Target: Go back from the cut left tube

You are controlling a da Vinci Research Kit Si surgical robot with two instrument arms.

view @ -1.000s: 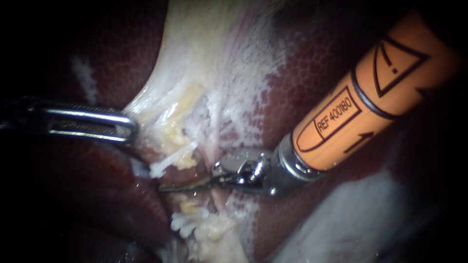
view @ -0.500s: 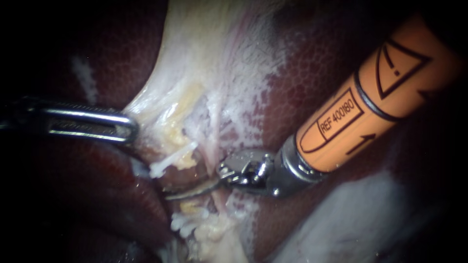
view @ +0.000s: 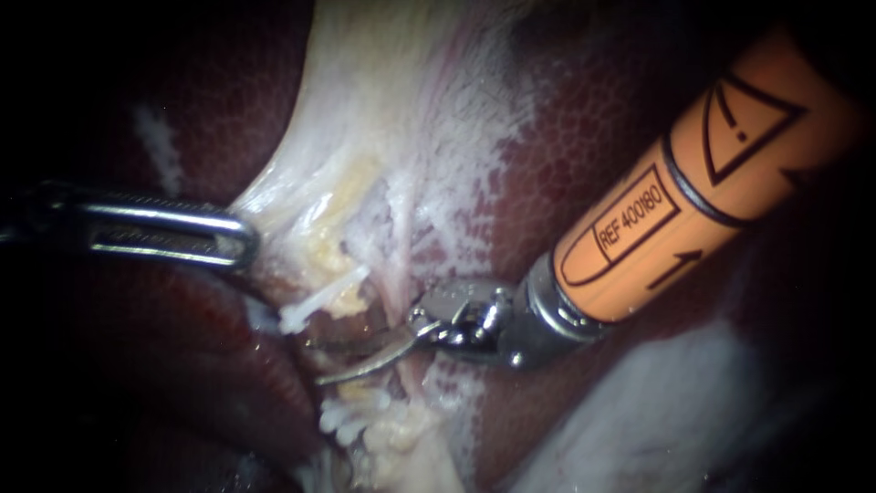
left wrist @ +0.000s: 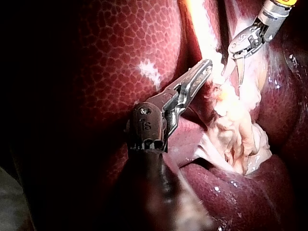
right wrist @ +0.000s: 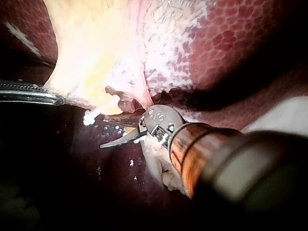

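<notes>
Orange-sleeved right instrument (view: 318, 361), nearest: end effector of curved metal blades narrowly parted, holding nothing, lying in gap of cut left tube (view: 319, 301). Whitish stumps just above and below blades. Dark red mottled liver (view: 593, 119) open alongside shaft. Farther: slender steel left instrument (view: 246, 239), end effector clamped on edge of stretched pale tissue sheet (view: 383, 119).

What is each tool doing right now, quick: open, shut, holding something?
Left instrument's tool: shut on the pale tissue.
Right instrument's tool: blades open, holding nothing.

One left instrument (view: 246, 239), one right instrument (view: 317, 362), one liver (view: 584, 128).
</notes>
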